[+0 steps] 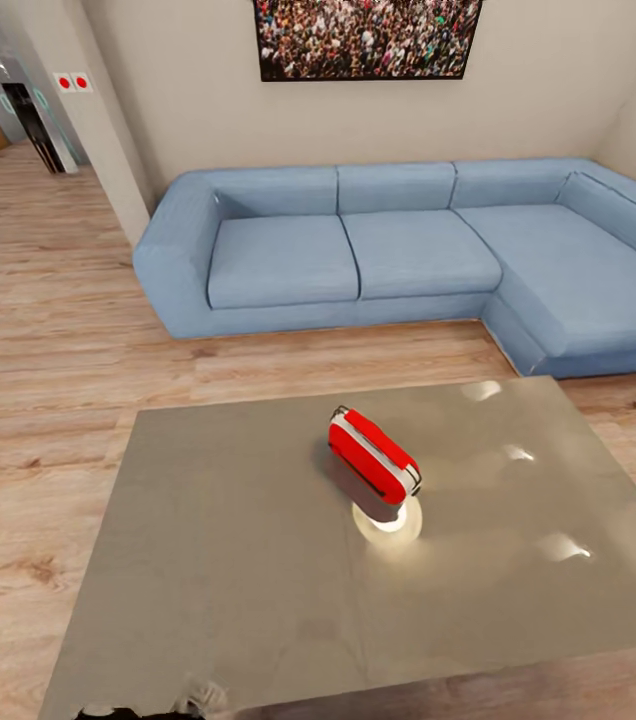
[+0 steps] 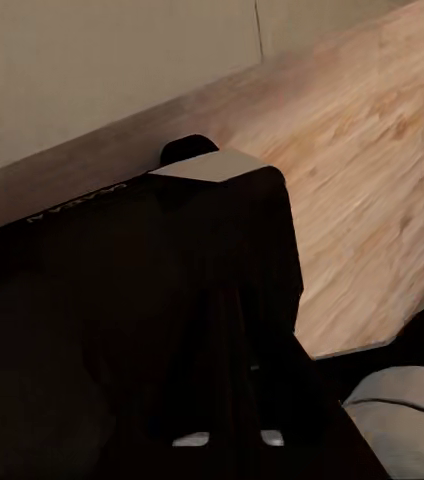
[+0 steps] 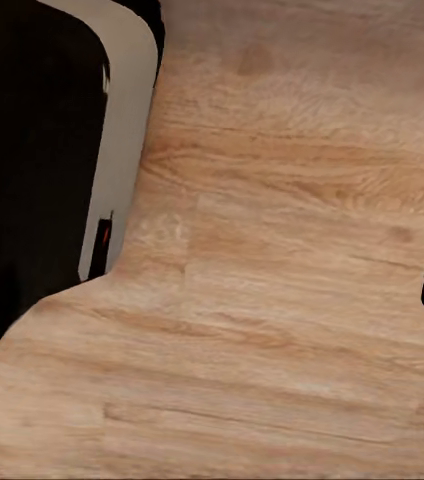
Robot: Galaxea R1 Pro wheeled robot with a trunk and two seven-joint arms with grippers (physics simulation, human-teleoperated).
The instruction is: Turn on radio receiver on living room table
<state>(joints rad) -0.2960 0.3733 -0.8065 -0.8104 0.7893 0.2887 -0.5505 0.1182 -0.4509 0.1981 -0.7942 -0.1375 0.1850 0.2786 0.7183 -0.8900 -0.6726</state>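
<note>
Hands: state cannot be told; wrist views face plank floor (image 3: 292, 280).
Radio receiver (image 1: 373, 455): centre frame on table (image 1: 208, 560), long axis running upper-left to lower-right.

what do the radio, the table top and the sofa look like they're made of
Radio: likely glossy red plastic with a white band, going by its smooth, even colour. Table: polished grey-taupe top, perhaps lacquer or stone; it mirrors lights. Sofa: matte blue fabric, judging by its soft seamed cushions.
</note>
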